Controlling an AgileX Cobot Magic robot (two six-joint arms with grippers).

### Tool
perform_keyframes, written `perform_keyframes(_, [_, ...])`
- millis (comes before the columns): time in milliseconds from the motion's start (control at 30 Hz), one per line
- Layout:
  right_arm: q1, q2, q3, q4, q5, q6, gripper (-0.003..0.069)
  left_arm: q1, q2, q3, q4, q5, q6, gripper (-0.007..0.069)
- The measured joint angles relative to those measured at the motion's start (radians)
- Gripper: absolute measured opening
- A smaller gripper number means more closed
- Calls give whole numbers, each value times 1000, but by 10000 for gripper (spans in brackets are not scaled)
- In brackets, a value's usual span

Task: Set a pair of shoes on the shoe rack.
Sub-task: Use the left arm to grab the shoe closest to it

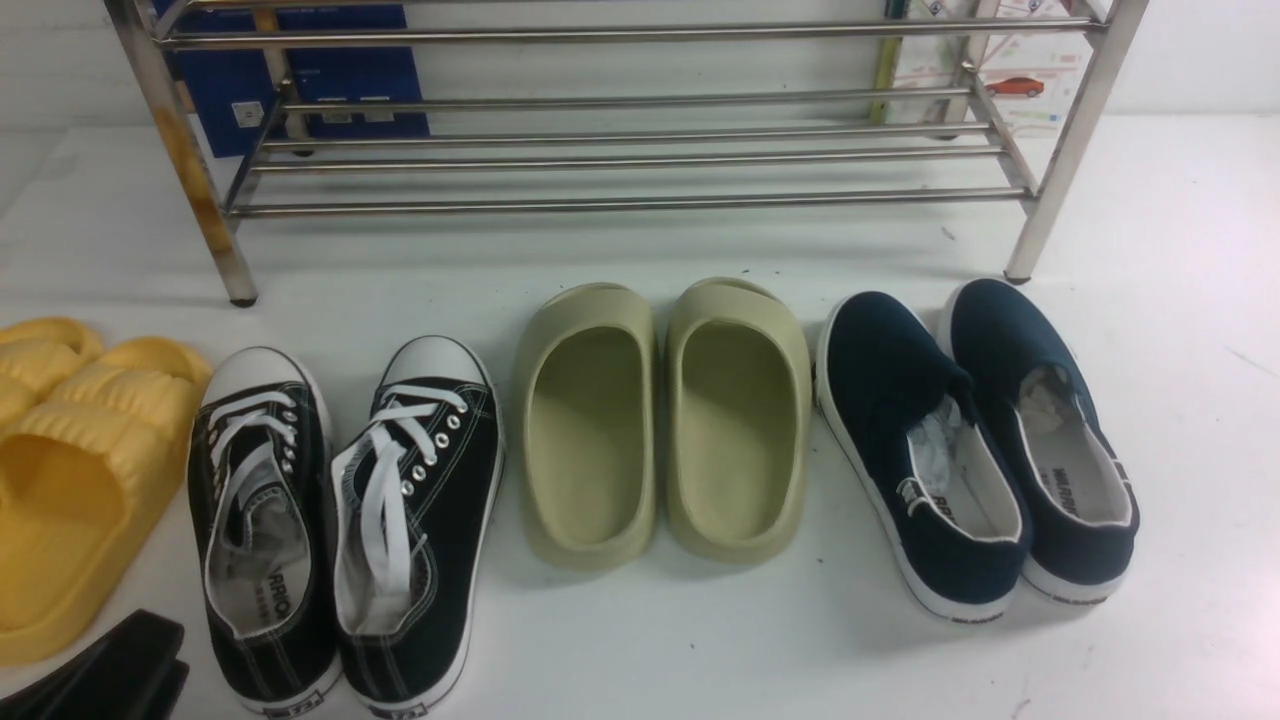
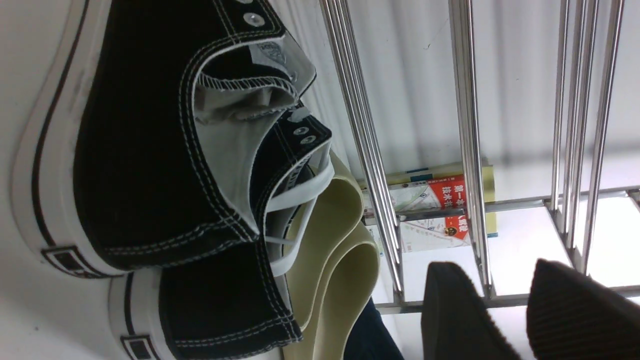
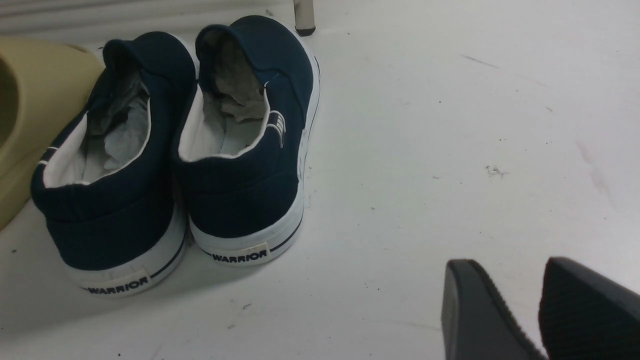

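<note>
2 black sneakers: the left sneaker (image 1: 262, 520) and the right sneaker (image 1: 420, 520) stand side by side on the white floor (image 1: 700, 640), toes toward the rack, inner sides seemingly touching. Both have white laces and white toe caps.
Place of the sneakers: on the floor in front of the rack and apart from it, toward the robot's left.
Rack (image 1: 620, 203): shiny steel tubes with level bars for shelves. It stands behind the row of shoes, and its front left leg (image 1: 195, 180) is rust-stained.
Olive slides (image 1: 590, 440): 1 pair, just right of the sneakers, at the middle of the row.
Navy slip-ons (image 1: 920, 450): 1 pair at the right end, angled a little, with crumpled paper inside.
Yellow slides (image 1: 70, 470): 1 pair at the far left, cut off by the frame edge.
Left claw (image 2: 497, 272): its 2 dark ribbed fingers stand apart with nothing between them. It sits low by the heel end of the sneakers and faces across them toward the right end of the rack.
Right claw (image 3: 507, 270): its 2 fingers are spread with nothing between them, above bare floor, near the slip-on heels but clear of them.
Behind the rack: a blue box (image 1: 350, 70) on the left and a printed sheet (image 1: 1010, 80) on the right.
</note>
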Motion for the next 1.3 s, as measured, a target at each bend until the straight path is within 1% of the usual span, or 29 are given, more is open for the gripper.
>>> perform_keyframes(100, [0,0,0,0,0,0,239,0,0,-15,4,16,63,234])
perform_keyframes(133, [0,0,0,0,0,0,239,0,0,-19,4,19,63,232])
perform_keyframes(200, [0,0,0,0,0,0,239,0,0,-104,31,65,126,193])
perform_keyframes(233, [0,0,0,0,0,0,239,0,0,-154,58,87,154,163])
perform_keyframes(267, [0,0,0,0,0,0,239,0,12,-233,115,118,184,117])
perform_keyframes(300, [0,0,0,0,0,0,239,0,16,-245,125,131,188,99])
perform_keyframes(333, [0,0,0,0,0,0,239,0,69,-331,210,180,201,31])
perform_keyframes(367, [0,0,0,0,0,0,239,0,106,-394,283,216,201,-6])
perform_keyframes(400, [0,0,0,0,0,0,239,0,181,-483,393,293,199,-13])
perform_keyframes(433, [0,0,0,0,0,0,239,0,228,-533,459,360,191,-13])
perform_keyframes(467, [0,0,0,0,0,0,239,0,252,-545,475,375,187,-13])
perform_keyframes(533, [0,0,0,0,0,0,239,0,400,-693,676,558,163,-13])
perform_keyframes(567, [0,0,0,0,0,0,239,0,413,-704,690,589,163,-13])
perform_keyframes(600, [0,0,0,0,0,0,239,0,508,-774,796,707,155,-13])
perform_keyframes(633, [0,0,0,0,0,0,239,0,531,-781,809,721,154,-13])
perform_keyframes(667, [0,0,0,0,0,0,239,0,618,-835,909,829,150,-13])
perform_keyframes(700, [0,0,0,0,0,0,239,0,668,-854,954,876,145,-13])
perform_keyframes(733, [0,0,0,0,0,0,239,-1,687,-857,962,884,142,-13])
perform_keyframes(800, [0,0,0,0,0,0,239,-23,790,-870,1029,936,99,-13])
perform_keyframes(833, [0,0,0,0,0,0,239,-23,790,-870,1032,937,95,-13])
perform_keyframes(867, [0,0,0,0,0,0,239,-54,858,-870,1044,940,70,-13])
perform_keyframes(967, [0,0,0,0,0,0,239,-83,916,-872,1044,936,58,-13])
perform_keyframes(1033, [0,0,0,0,0,0,239,-105,980,-872,1040,927,38,9])
perform_keyframes(1067, [0,0,0,0,0,0,239,-114,1031,-872,1019,920,27,57])
perform_keyframes(1100, [0,0,0,0,0,0,239,-117,1056,-872,1007,918,24,78])
perform_keyframes(1300, [0,0,0,0,0,0,239,-119,1218,-872,901,854,46,347])
